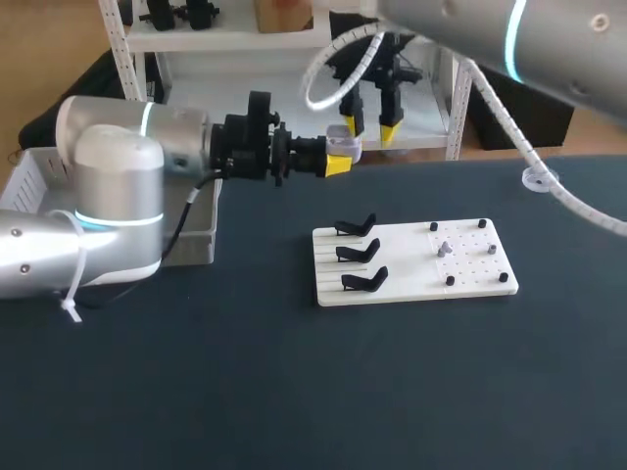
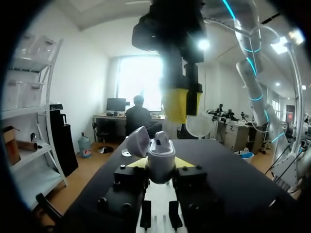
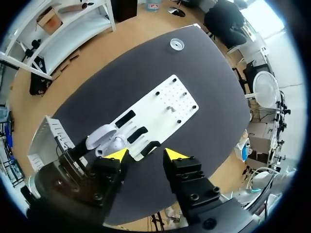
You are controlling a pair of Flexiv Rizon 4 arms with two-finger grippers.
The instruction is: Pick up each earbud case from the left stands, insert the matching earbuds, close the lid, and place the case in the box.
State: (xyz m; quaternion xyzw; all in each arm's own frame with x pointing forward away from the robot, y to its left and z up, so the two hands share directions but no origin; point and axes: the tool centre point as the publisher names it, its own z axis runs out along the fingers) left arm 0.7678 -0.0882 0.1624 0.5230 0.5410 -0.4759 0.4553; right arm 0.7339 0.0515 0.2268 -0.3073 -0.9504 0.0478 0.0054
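My left gripper [image 1: 338,157] is held level above the table's back edge, shut on a white earbud case [image 1: 343,143]. In the left wrist view the case [image 2: 160,156] sits between its fingers with the lid [image 2: 137,141] swung open and an earbud in the top. Just above the case hangs my right gripper [image 1: 370,127], pointing down and open with nothing between its fingers. In the right wrist view the case [image 3: 112,144] lies under one of its yellow tips. On the white board [image 1: 411,279], three black stands [image 1: 361,253] hold nothing and one small grey earbud [image 1: 446,249] rests among the pegs.
A grey box [image 1: 196,240] stands on the table behind my left arm, left of the board. A small white disc [image 1: 537,179] lies at the back right of the table. Black pegs stick up on the board's right half.
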